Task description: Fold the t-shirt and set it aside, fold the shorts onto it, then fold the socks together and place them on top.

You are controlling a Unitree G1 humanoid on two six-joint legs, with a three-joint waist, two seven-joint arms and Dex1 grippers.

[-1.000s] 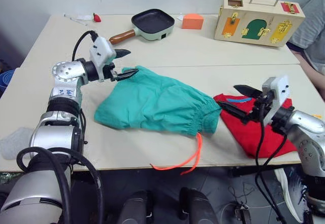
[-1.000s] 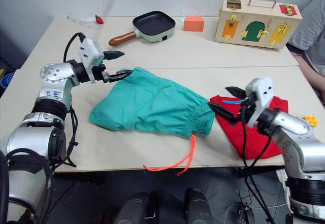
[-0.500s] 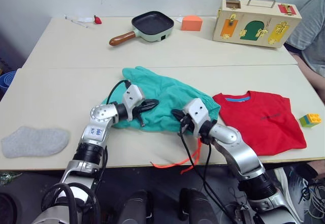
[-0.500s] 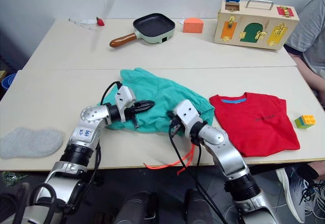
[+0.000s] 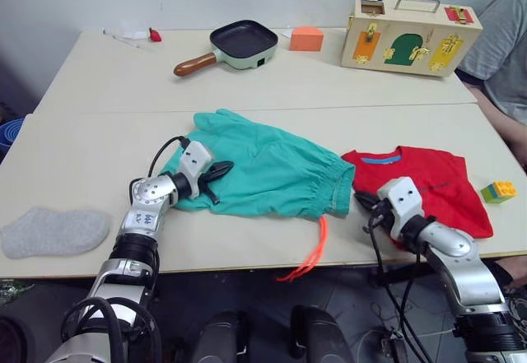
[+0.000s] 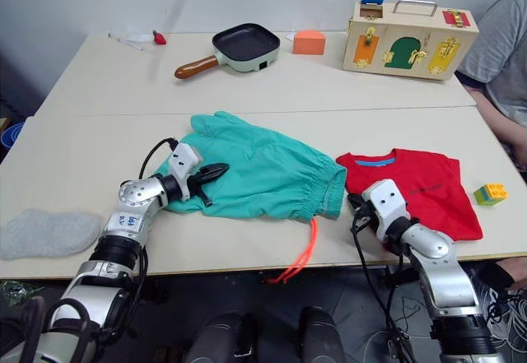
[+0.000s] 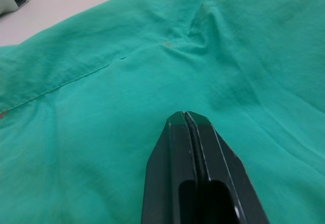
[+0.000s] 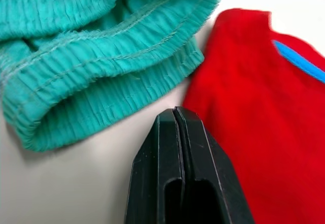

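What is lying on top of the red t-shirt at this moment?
Nothing lies on the t-shirt. The shorts sit beside it, waistband by its edge. The right gripper, shut, is at that edge. Whether they overlap cannot be seen.

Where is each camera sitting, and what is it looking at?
Head views: forward and down over both arms at the table, shorts, t-shirt, one sock.
Left wrist view: along the shut left gripper over the shorts.
Right wrist view: along the shut right gripper between waistband and t-shirt.
Shared: every view shows the shorts.
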